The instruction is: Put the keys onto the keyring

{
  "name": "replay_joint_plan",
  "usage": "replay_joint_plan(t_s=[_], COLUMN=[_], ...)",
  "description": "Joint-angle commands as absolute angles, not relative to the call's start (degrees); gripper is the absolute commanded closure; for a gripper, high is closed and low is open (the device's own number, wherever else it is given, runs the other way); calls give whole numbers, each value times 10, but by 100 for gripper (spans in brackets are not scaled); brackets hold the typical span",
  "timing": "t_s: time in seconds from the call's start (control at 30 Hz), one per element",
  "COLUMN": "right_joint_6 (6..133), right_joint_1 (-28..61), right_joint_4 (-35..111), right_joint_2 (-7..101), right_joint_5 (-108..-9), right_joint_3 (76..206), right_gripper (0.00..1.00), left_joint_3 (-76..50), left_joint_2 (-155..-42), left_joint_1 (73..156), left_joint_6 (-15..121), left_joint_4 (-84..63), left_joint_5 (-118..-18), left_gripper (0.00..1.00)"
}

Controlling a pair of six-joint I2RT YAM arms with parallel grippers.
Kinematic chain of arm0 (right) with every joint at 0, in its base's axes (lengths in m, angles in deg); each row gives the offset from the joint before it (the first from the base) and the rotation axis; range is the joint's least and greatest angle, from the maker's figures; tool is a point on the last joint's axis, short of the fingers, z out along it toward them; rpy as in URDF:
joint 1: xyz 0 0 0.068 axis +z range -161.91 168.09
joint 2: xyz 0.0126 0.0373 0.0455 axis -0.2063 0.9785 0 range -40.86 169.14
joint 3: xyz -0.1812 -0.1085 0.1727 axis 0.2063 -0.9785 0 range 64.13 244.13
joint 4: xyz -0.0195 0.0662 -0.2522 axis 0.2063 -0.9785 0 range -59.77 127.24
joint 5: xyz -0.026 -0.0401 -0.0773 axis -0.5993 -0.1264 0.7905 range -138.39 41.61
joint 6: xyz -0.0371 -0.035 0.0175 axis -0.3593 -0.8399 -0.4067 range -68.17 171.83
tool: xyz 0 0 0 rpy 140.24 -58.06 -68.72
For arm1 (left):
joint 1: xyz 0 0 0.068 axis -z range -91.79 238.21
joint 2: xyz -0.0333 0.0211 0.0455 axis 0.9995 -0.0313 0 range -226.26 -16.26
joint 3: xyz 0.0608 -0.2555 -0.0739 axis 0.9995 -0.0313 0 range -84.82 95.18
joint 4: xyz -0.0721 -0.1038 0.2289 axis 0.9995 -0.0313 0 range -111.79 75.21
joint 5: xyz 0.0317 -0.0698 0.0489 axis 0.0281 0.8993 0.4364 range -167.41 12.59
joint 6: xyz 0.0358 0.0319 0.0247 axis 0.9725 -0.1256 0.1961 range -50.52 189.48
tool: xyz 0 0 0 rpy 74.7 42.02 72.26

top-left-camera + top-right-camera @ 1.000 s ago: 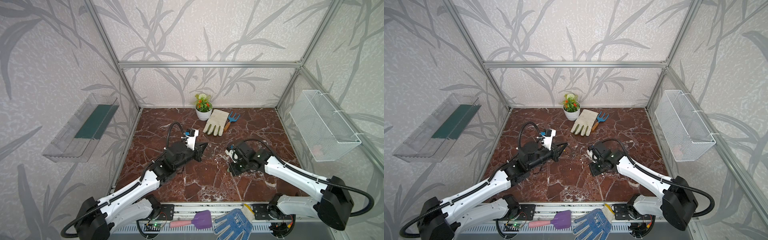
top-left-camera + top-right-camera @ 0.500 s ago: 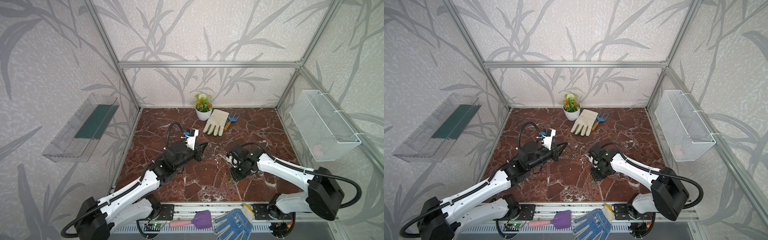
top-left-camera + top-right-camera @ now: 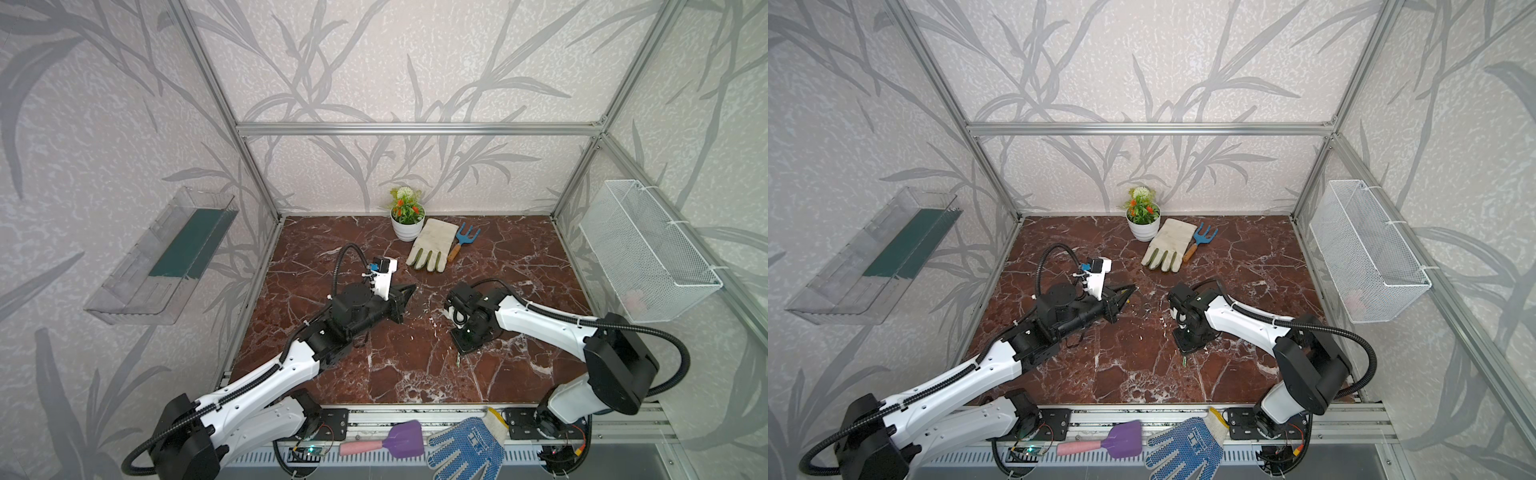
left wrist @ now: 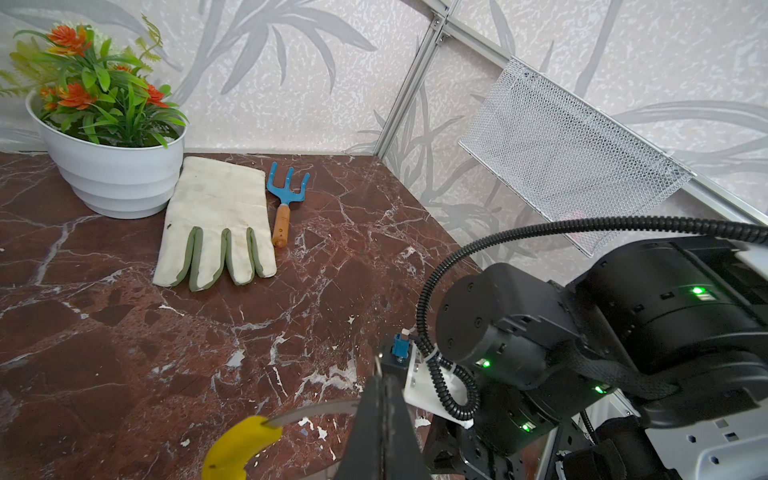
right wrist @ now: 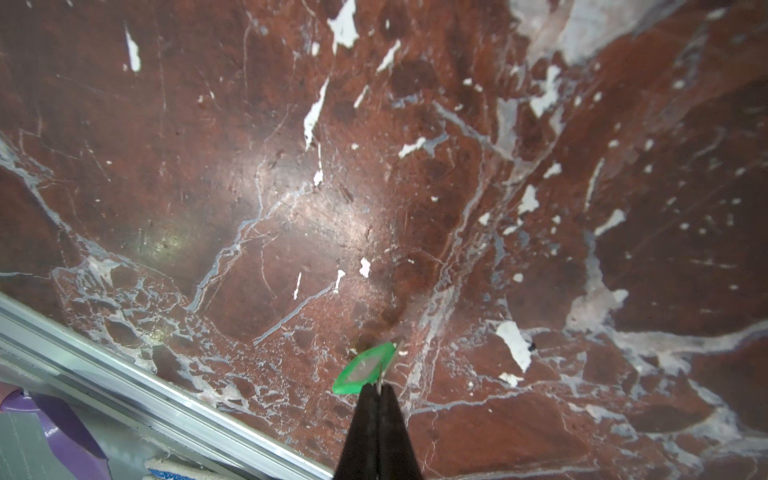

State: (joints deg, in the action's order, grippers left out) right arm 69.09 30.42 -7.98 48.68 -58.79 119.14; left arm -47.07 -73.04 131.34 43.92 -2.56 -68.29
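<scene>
Right gripper (image 5: 379,386) swung frontward, clamped on the keys (image 5: 363,370) — left gripper (image 4: 380,378) grips the keyring (image 4: 245,440), well apart — threading yet to start.

I see the flowerpot (image 3: 406,226) at the tabletop's (image 3: 519,257) back edge, the glove (image 3: 432,245) just right of it, and the rake (image 3: 463,243) right of the glove.

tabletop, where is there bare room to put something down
Bare: back left corner beside the flower pot; front strip along the rail. Crowded: back middle by the glove and rake; centre, around the left hand and right hand.
</scene>
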Motion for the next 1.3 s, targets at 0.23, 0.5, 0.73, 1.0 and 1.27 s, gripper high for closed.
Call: replay_joint_plan(t_s=[0.23,0.5,0.73,1.0,1.27], right_joint_6=[684,692,693,706,717], right_joint_1=[305,305,304,304,304], right_joint_4=[-71,-65,-55,-6,12], right_joint_2=[542,566,565,565,518], right_joint_5=[-586,-599,-588,-594,-575], right_joint_3=[1244,1258,1249,1221,1201], right_gripper=[100,100,100,95,76], left_joint_3=[-472,-472,-472,-472,-472], left_joint_2=[-732,-733,-734,-733,-733], left_joint_1=[1315,1315,1315,1315,1316], left_joint_6=[440,439,439,439,439], left_joint_4=[-12,-11,-12,-13,-13], left_joint_5=[-682,-681,-680,-680,-681], left_gripper=[100,100,100,100,100])
